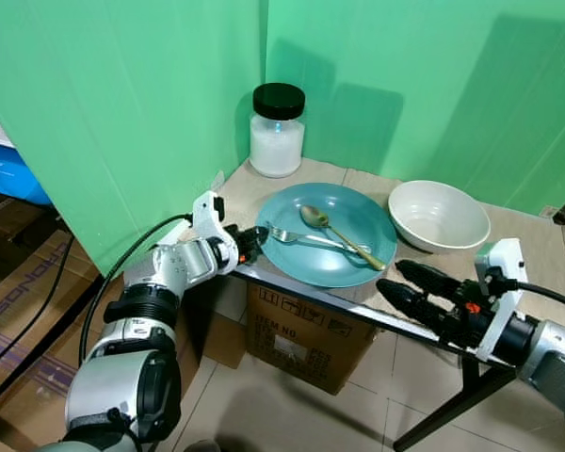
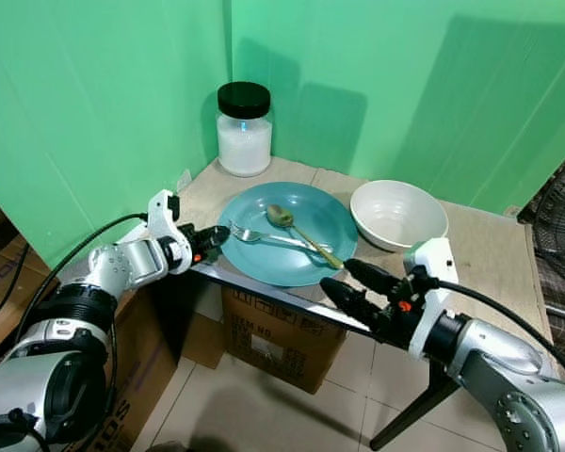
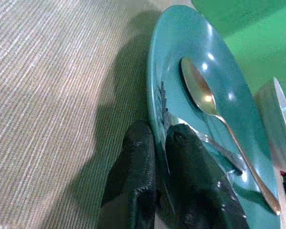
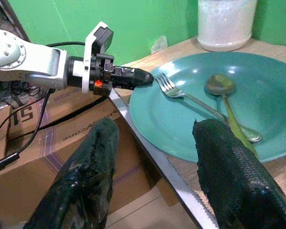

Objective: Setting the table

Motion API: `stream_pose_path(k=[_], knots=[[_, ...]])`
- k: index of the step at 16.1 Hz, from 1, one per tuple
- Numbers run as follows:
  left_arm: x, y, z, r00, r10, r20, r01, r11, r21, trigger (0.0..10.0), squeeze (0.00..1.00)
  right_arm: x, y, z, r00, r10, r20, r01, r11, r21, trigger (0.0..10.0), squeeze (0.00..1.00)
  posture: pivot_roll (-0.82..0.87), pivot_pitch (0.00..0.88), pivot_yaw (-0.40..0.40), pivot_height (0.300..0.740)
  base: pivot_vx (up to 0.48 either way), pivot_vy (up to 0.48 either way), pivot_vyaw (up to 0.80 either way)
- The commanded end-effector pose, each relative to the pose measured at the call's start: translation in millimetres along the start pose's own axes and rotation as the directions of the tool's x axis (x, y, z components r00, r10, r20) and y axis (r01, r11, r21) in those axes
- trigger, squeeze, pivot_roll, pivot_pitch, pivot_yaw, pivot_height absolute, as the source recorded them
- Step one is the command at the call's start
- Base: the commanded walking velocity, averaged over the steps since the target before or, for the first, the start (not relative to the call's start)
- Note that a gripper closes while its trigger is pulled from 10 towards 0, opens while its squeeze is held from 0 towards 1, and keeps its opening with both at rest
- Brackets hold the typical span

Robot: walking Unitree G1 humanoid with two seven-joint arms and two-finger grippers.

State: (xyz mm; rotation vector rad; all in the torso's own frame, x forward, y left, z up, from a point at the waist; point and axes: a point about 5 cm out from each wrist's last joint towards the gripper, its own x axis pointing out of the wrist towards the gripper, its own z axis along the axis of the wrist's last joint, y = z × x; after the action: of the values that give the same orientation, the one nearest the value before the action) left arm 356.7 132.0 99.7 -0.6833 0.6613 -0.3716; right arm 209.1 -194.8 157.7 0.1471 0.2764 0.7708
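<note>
A: Green backdrop behind; small table (image 1: 546, 247) with woven mat. Teal plate (image 1: 358, 212) at near left edge, white bowl (image 1: 440, 217) right of it, jar (image 1: 277, 131) at far left corner.

B: Cutlery?

A: Fork (image 1: 297, 236) and spoon (image 1: 331, 232) lie across the plate.

B: Grippers?

A: Left gripper (image 1: 257, 238) nearly closed, pinching the plate's left rim. Right gripper (image 1: 400, 279) spread wide, empty, near edge.

B: Handling?

A: Plate likely rigid, glazed, slippery, breakable; cutlery may slide. Rim grip, kept level.
</note>
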Motion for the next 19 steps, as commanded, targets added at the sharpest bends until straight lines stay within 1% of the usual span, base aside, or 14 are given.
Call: stream_pose_path(k=[1, 8, 10, 14, 16, 19], knots=[[0.6, -5.7, 6.6, 1.000, -0.006, 0.015, 0.006, 1.000, -0.009, 0.0, 0.00, 0.7, -1.4, 3.4, 1.000, 0.011, -0.001, -0.011, 1.000, -0.004, 10.0, 0.00, -0.08, 0.000, -0.047, 0.740, 0.000, 0.000, 0.00], [0.6, -10.1, 11.7, 0.999, -0.007, 0.046, 0.010, 0.999, -0.052, 0.0, 0.00, 0.4, -3.3, 4.2, 1.000, 0.007, -0.003, -0.007, 1.000, -0.010, 10.0, 0.00, -0.07, 0.000, -0.049, 0.740, 0.000, 0.000, 0.00], [-0.1, -9.3, 19.5, 0.994, 0.037, 0.099, -0.031, 0.998, -0.061, 0.0, 0.00, 0.5, -3.7, 4.6, 1.000, 0.006, -0.003, -0.006, 1.000, -0.012, 10.0, 0.00, -0.07, 0.000, -0.050, 0.740, 0.000, 0.000, 0.00], [-5.1, -8.5, 32.8, 0.984, 0.084, 0.159, -0.072, 0.994, -0.079, 0.0, 0.00, 0.3, -4.1, 4.7, 1.000, 0.002, -0.006, -0.002, 1.000, -0.015, 10.0, 0.00, -0.07, 0.000, -0.052, 0.740, 0.000, 0.000, 0.00], [-10.5, -14.3, 47.8, 0.970, 0.093, 0.223, -0.075, 0.993, -0.089, 0.0, 0.00, 0.9, -4.1, 5.2, 1.000, 0.002, -0.003, -0.002, 1.000, -0.015, 10.0, 0.00, -0.07, 0.000, -0.052, 0.740, 0.000, 0.000, 0.00], [-13.9, -24.3, 63.5, 0.955, 0.088, 0.282, -0.068, 0.994, -0.081, 0.0, 0.00, 2.1, -4.6, 6.6, 1.000, 0.004, 0.002, -0.004, 1.000, -0.017, 10.0, 0.00, -0.07, 0.000, -0.057, 0.740, 0.000, 0.000, 0.00]])
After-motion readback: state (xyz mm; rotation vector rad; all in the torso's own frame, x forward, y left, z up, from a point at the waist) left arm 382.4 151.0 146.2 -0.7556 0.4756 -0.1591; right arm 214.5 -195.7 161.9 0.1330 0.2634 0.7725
